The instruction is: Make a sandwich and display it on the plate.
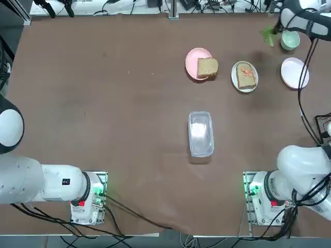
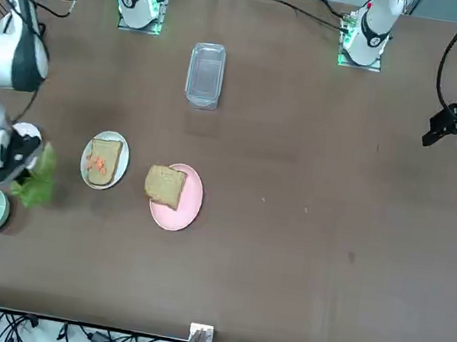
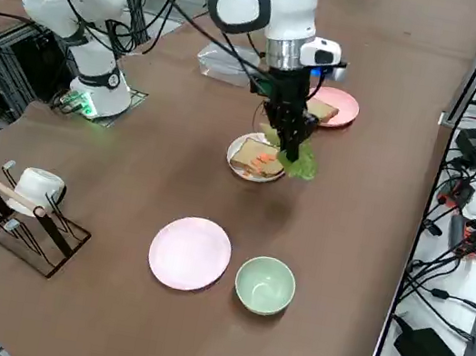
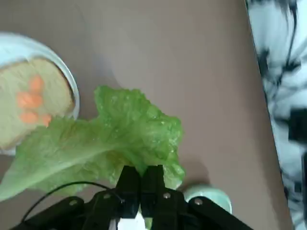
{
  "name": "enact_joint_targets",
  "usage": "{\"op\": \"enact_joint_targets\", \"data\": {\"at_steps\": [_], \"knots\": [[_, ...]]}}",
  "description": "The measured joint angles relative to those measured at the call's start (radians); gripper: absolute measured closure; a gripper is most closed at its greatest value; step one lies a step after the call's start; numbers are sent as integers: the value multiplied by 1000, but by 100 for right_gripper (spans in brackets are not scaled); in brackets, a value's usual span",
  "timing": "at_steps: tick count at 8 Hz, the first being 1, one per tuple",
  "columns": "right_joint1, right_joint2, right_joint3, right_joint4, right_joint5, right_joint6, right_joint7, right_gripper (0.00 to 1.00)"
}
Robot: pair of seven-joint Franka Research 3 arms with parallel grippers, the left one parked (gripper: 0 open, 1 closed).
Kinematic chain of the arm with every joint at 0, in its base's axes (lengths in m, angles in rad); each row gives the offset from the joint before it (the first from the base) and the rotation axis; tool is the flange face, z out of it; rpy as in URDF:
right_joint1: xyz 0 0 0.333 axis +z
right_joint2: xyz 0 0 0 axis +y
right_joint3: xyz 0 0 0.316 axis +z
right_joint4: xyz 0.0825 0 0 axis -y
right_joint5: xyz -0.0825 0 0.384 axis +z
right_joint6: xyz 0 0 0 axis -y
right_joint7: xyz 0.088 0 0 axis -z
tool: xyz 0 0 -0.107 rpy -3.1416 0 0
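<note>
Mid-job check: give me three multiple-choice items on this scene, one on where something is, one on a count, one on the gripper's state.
1. The bread slice with orange bits lies on:
A. the white plate
B. the pink plate
C. the bare table

2. Bread slices in view:
A. one
B. two
C. three

3. The right gripper is:
A. open and empty
B. shut on the lettuce leaf
C. shut on the cup

Answers: 1 A, its rim rings the slice; 2 B, the other bread slice sits on the pink plate; 3 B, the fingers pinch the leaf's edge.

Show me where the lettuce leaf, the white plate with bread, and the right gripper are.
lettuce leaf (image 4: 129, 129), right wrist view, middle of the leaf.
white plate (image 1: 234, 78), top view, bare rim beside the bread.
right gripper (image 4: 140, 179), right wrist view, between the fingertips, shut on the leaf.
</note>
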Motion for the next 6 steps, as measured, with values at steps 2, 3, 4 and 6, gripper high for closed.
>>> {"op": "enact_joint_targets", "data": {"at_steps": [2,3,4,6], "knots": [[40,24,41,-2,0,-4,-12,96],[76,34,45,-8,0,-7,-13,96],[104,45,46,-23,0,-7,-13,96],[117,54,46,-81,0,10,-15,96]]}}
